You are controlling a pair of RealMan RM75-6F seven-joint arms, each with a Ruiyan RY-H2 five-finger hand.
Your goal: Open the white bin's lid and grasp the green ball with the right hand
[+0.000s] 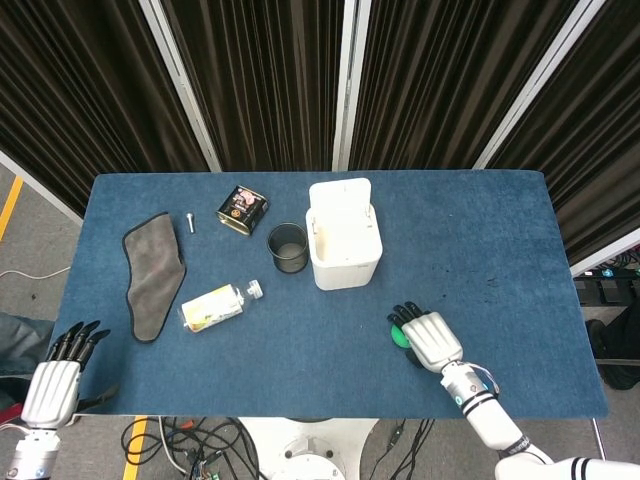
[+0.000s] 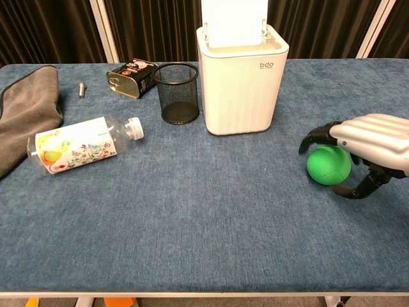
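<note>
The green ball (image 2: 328, 165) (image 1: 398, 336) rests on the blue table, front right of the white bin (image 2: 241, 80) (image 1: 343, 247). The bin's lid (image 2: 234, 20) stands upright, open. My right hand (image 2: 367, 144) (image 1: 428, 338) lies cupped over the ball. Its fingers (image 2: 316, 134) curl over the ball's top and far side, and the thumb sits against its lower right edge. My left hand (image 1: 52, 381) hangs off the table's front left corner, fingers spread, holding nothing.
A black mesh cup (image 2: 177, 93) stands just left of the bin, with a small tin (image 2: 131, 77) and a bolt (image 2: 82, 89) behind it. A plastic bottle (image 2: 80, 144) lies on its side, and a grey cloth (image 2: 25, 112) lies at the left.
</note>
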